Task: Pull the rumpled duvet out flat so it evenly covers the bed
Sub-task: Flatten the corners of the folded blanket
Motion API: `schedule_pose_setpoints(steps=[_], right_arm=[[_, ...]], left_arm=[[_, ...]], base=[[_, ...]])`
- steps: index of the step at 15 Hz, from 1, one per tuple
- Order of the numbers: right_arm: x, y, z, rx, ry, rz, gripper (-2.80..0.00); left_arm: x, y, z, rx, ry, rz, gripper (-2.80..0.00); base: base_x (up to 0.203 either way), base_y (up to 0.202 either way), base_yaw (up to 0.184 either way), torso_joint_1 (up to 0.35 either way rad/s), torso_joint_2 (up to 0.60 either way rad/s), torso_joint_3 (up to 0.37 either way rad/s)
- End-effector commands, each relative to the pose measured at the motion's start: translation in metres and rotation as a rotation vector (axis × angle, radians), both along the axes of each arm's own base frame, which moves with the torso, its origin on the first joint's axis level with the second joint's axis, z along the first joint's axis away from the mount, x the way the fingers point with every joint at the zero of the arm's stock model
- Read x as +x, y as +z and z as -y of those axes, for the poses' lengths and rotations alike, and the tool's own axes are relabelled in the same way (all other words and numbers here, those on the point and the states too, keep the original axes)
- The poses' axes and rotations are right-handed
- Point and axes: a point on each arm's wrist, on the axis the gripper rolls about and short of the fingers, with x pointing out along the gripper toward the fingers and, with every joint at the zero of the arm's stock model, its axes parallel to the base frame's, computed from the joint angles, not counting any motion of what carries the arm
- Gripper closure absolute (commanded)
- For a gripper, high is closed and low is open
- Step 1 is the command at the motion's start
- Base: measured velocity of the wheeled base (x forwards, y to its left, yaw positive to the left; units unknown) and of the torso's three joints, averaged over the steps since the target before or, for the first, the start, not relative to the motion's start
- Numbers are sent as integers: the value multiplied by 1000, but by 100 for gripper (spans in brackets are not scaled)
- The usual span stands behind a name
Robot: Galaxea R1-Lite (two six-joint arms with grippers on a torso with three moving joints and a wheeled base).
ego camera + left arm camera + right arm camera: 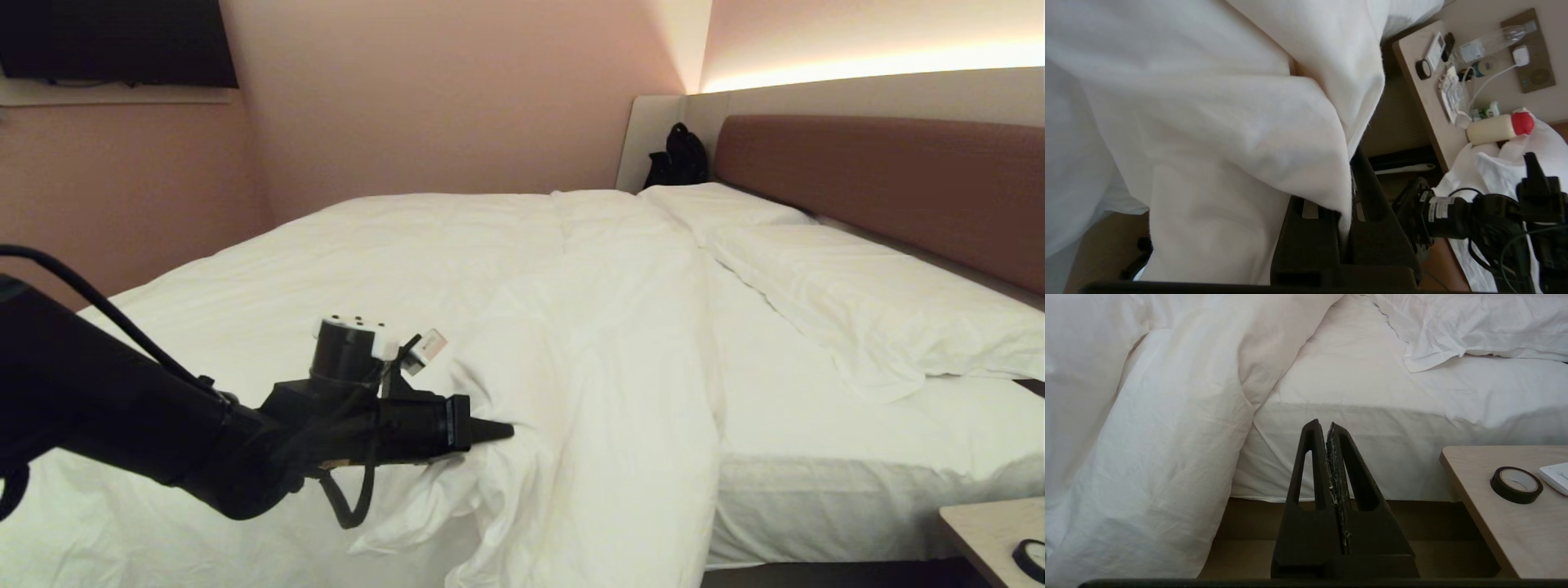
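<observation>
The puffy white duvet (408,261) lies over the left and middle of the bed, with a rumpled fold hanging over the near side. A strip of bare sheet (784,408) shows between it and the pillows (857,286) by the reddish-brown headboard (882,171). My left gripper (502,430) reaches in from the left, shut on the duvet's near fold. The left wrist view shows the duvet (1208,122) pinched between the black fingers of the left gripper (1347,179). My right gripper (1323,426) is shut and empty, low beside the mattress, with the duvet (1147,437) hanging beside it.
A wooden nightstand (992,531) stands at the near right with a tape roll (1516,484) on it. A bottle (1498,127) and small items lie on the nightstand (1425,102). A black bag (682,155) sits at the far corner. A dark screen (114,41) hangs on the wall.
</observation>
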Motion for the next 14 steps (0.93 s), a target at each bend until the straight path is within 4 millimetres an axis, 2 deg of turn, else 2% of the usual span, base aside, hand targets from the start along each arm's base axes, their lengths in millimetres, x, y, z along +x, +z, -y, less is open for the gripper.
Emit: schedule_pose_setpoints(steps=[1, 14], right_arm=[[0, 0, 0, 0, 1, 0, 0], [0, 0, 0, 0, 1, 0, 0]], left_arm=[[-2, -3, 5, 6, -7, -7, 0], [-4, -6, 13, -3, -5, -54, 0]], base=[[0, 0, 0, 0, 0, 0], [0, 0, 0, 0, 0, 0]])
